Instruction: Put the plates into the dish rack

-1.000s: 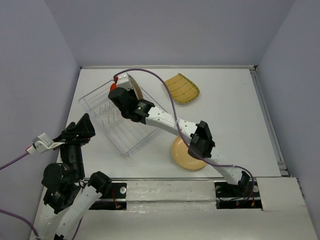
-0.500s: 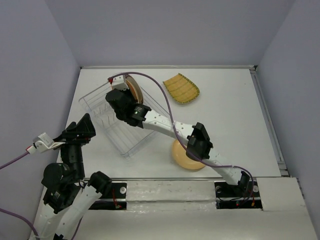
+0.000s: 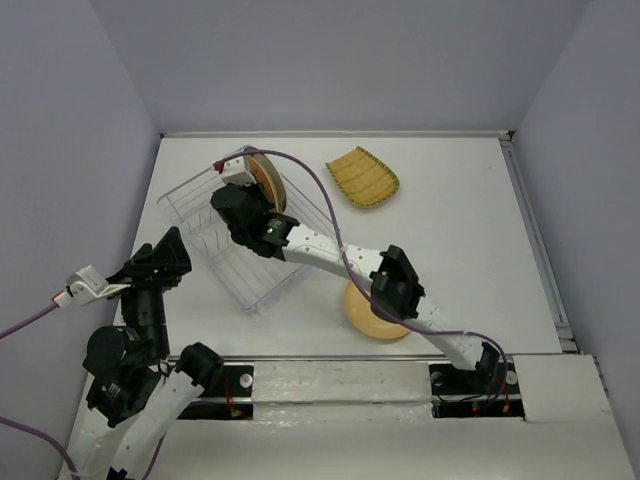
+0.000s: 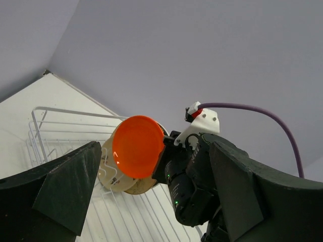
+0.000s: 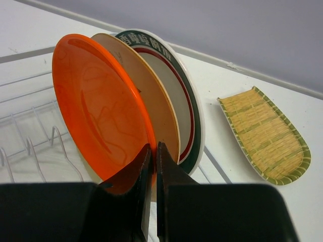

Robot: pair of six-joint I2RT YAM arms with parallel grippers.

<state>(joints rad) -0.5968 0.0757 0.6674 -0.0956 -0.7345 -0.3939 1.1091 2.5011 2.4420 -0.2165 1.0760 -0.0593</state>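
Near left: left gripper point(image 3: 160, 255) spread wide, empty. Just past the bases: loose tan plate point(image 3: 362, 318) flat on the tabletop point(image 3: 470, 230). Mid-field: right gripper point(image 5: 153, 151) clamped on the orange plate point(image 5: 101, 106), upright in the dish rack point(image 3: 225, 265) beside a racked tan plate point(image 5: 149, 85). Apparently mid-placement. Next: seat between dividers, release, withdraw gently. Farthest: yellow ribbed plate point(image 3: 364, 177), unloaded.

Smooth, glossy orange plate point(image 5: 96, 106), plastic-looking, catching the light; tan plate point(image 5: 154, 101) with a duller, satin face; white plate point(image 5: 184, 108) with a glazed shine; yellow dish point(image 5: 265, 133), ribbed like woven bamboo; dish rack point(image 3: 240, 265) of thin, shiny wire; table point(image 3: 460, 230) matt white.
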